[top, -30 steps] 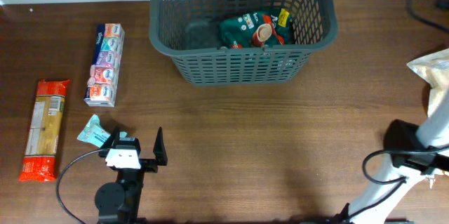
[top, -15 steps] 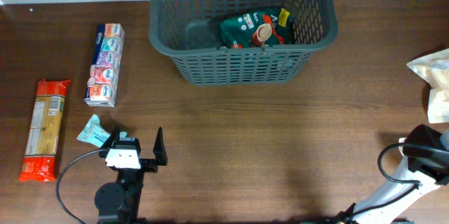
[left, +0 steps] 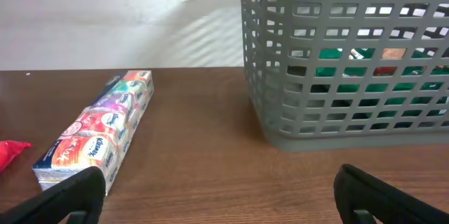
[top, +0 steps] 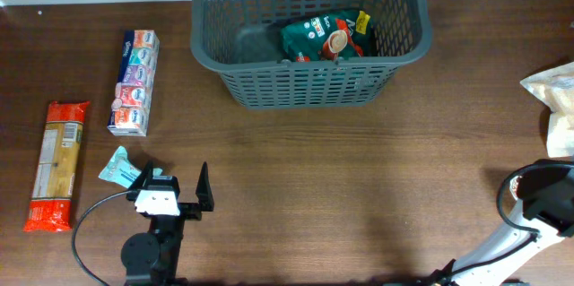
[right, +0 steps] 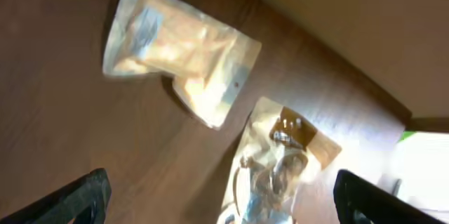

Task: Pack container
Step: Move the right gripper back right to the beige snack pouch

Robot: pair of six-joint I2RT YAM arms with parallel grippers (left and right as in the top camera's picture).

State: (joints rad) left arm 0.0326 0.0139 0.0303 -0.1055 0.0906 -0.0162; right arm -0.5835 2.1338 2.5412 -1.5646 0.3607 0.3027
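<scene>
Currently the left pincer (left: 224,194) and right pincer (right: 224,199) both gape empty. The container (top: 309,87) stands far back on the surface (top: 359,178), with one packet (top: 327,39) inside. The right pincer hangs above two pouches (right: 179,48); judging by that, fetching is in hand, and the next move is to drop onto one.

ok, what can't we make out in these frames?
- Overhead: pale packets cut off by the right edge.
- Left wrist: green packet seen only through the container lattice wall; label unreadable.
- Right wrist: pale packets blurred, print unreadable.
- Overhead: teal sachet label too small to read.
</scene>
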